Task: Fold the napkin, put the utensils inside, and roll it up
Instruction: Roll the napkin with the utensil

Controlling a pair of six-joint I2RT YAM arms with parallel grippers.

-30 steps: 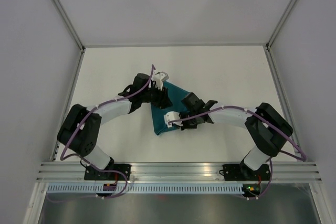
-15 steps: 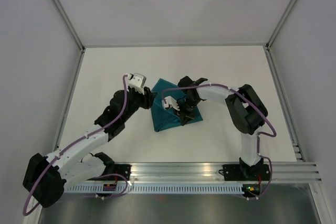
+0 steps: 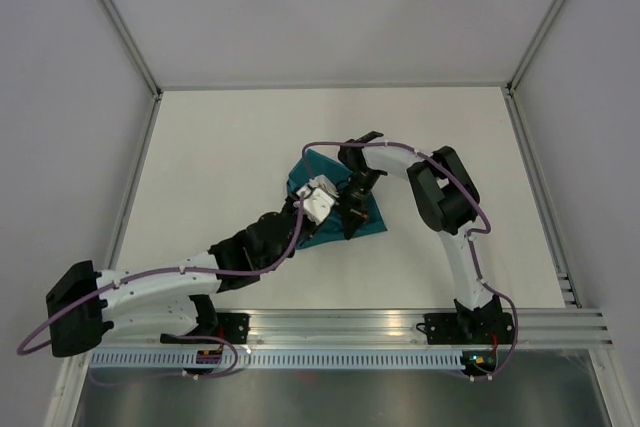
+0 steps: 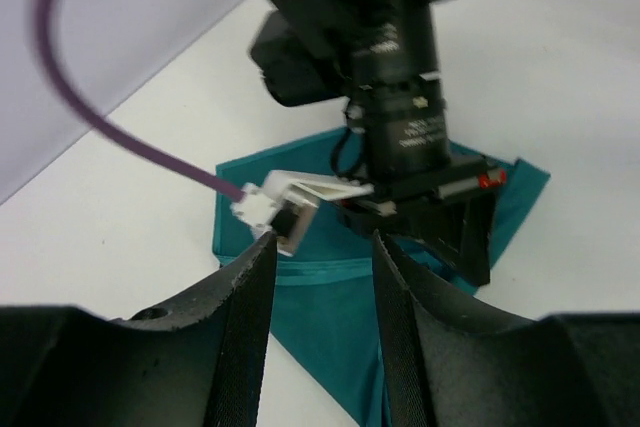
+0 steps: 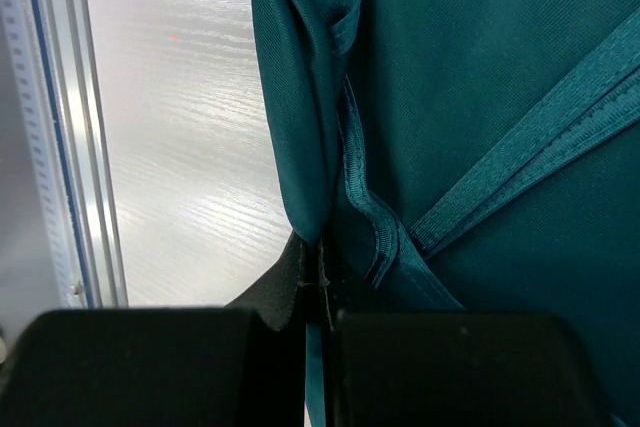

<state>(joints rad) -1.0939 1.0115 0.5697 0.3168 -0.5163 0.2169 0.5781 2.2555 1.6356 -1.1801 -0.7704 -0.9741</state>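
While the left arm (image 3: 180, 282) stretches high over the counter (image 3: 220, 147) from 7 o'clock toward the middle, the left fingers (image 4: 250, 307) stand apart with nothing between them, poised above the 8 o'clock side of the napkin (image 3: 372, 219). That teal cloth lies folded and creased near the counter's centre, and both wrists cover much of it from above. Seen from the left wrist, the right arm's dark wrist block (image 4: 400, 117) rises at 12 o'clock straight ahead of the open gap, hiding the cloth behind it. A purple cable (image 3: 330, 143) arcs over the napkin's 12 o'clock corner. The right arm (image 3: 450, 197) bends in from 3 o'clock, and the right fingers (image 5: 288, 282) are closed tight on a hemmed fold of the napkin, lifting it into a ridge. Beyond that ridge at 9 o'clock, bare counter runs to an aluminium rail (image 5: 55, 147).
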